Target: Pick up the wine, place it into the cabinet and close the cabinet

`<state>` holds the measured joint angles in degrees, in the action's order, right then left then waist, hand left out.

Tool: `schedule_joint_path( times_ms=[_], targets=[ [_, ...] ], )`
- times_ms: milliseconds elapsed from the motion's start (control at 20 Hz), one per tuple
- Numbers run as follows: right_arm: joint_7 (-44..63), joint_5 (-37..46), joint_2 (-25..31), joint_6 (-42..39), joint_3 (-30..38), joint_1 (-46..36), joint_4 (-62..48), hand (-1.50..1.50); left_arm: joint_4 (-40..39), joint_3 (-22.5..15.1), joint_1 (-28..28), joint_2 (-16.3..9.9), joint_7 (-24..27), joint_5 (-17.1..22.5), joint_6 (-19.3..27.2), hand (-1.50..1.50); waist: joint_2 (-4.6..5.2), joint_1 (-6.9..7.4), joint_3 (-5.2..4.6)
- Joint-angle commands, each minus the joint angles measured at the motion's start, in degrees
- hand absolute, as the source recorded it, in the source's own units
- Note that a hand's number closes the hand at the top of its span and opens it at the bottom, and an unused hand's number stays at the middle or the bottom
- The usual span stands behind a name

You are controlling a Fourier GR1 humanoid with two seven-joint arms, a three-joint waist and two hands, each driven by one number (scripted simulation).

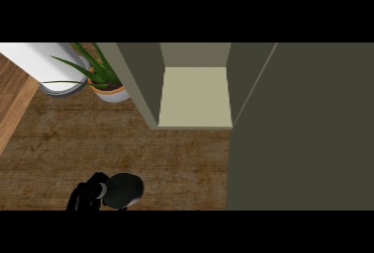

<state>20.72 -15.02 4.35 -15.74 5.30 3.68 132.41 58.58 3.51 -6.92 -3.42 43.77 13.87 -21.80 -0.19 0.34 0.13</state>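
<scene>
With the left hand [87,193] curled round the wine [124,190] at the tabletop's [146,153] near edge, bottle roughly upright, note that the open cabinet [195,96] lies ahead and to your right.

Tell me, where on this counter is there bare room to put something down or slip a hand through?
The wide brown counter lies bare between the open cabinet and the dark bottle by the left hand. The cabinet's pale shelf is bare too. The far left corner is crowded: potted plant beside a white cylinder.
</scene>
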Motion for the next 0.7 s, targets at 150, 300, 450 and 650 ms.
schedule_joint_path(
  times_ms=[150, 300, 450, 650],
  targets=[
    [0.23, 2.41, -1.39, 1.38, -2.4, -1.91, -1.51, -1.5, 20.57, -7.47, -9.83, 3.32, -8.11, 2.46, 3.85, 1.5, 0.13, -0.07, -0.11],
    [-0.78, 0.69, -1.63, -0.82, -2.25, 3.98, 2.2, -1.5, 30.56, -8.43, -8.73, 3.37, -19.0, 6.39, 5.73, 1.5, 0.07, -0.36, -0.07],
    [-3.43, -1.62, 0.07, -2.72, 1.39, 2.06, -2.18, -1.5, 34.14, -6.25, -9.1, 1.81, -22.29, 9.21, 5.04, 1.5, 0.15, -0.29, -0.1],
    [-2.81, 1.51, -0.41, -1.95, -0.65, 2.34, -1.95, -1.5, 44.21, -11.53, -9.31, 3.4, -27.58, 7.09, 13.82, 1.5, 0.12, -0.26, -0.08]
  ],
)
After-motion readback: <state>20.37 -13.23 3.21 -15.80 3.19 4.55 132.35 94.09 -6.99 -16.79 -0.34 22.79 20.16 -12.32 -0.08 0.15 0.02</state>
